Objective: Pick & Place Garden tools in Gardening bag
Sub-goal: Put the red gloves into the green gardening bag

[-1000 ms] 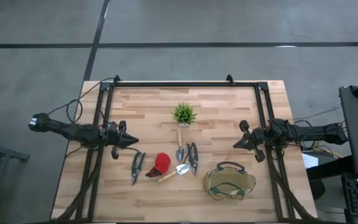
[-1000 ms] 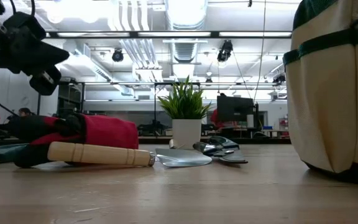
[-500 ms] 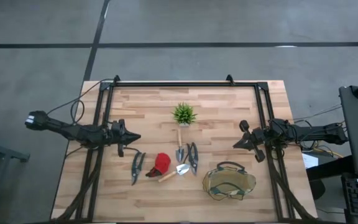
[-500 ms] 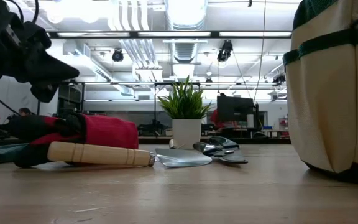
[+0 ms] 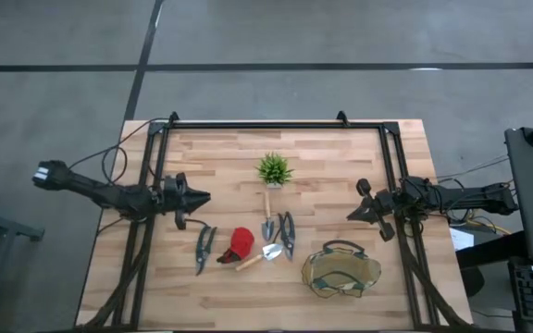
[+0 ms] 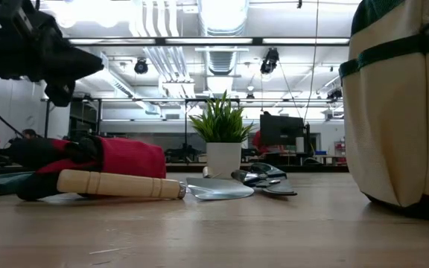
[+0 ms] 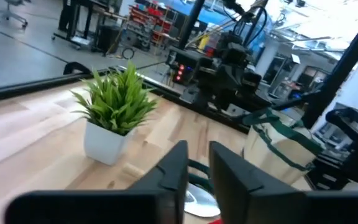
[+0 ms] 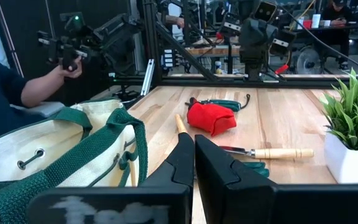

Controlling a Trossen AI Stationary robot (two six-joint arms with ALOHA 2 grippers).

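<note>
Since the earlier frames, only the left gripper (image 5: 200,197) had moved: it had crept a little toward frame centre in the high view and moved a little to the right in the low view (image 6: 88,63). All else lay as before.

Tools sat in a cluster at lower centre of the high view. One pair of shears (image 5: 204,248) lay leftmost, just beside the red glove (image 5: 240,242). A trowel (image 5: 258,255) lay angled beneath the glove, its wooden handle (image 6: 118,184) toward the camera in the low view. A second trowel (image 5: 267,217) and a second pair of shears (image 5: 287,231) lay side by side right of the glove. The bag (image 5: 341,271) stood at lower right of the cluster, mouth up, apart from the tools; it filled the right edge of the low view (image 6: 401,104).

The left gripper hung over the table upper left of the shears, fingers (image 7: 235,177) a narrow gap apart, holding nothing. The right gripper (image 5: 352,213) waited above the bag at centre right, fingers (image 8: 219,168) pressed together, empty.

A potted plant (image 5: 273,170) stood above the cluster. A person's hand (image 8: 67,67) showed in the right wrist view, beyond the table (image 5: 340,157).
</note>
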